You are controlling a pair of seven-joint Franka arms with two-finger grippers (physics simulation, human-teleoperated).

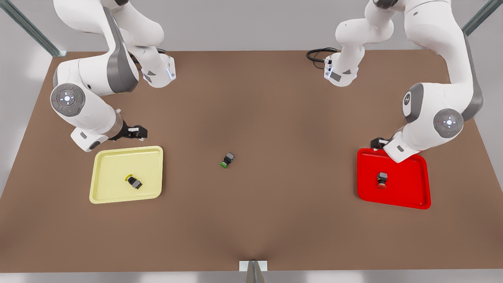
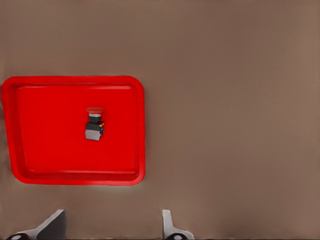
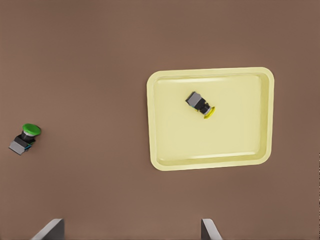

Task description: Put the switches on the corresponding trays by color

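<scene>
The brown table carries the yellow tray at the front view's lower left and the red tray at its lower right. The yellow switch lies on its side inside the yellow tray, the red switch lies inside the red tray, and a green switch rests on bare table at frame centre. The right gripper hangs just above the yellow tray's upper edge and the left gripper at the red tray's upper left corner, both with fingers spread wide and empty

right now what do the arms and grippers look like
Both arms are glossy white with rounded links, grey bands at the joints and round grey caps with a lit centre. The right gripper and left gripper are black; a black cable loops by one base. The wrist views show pale grey fingers.
</scene>
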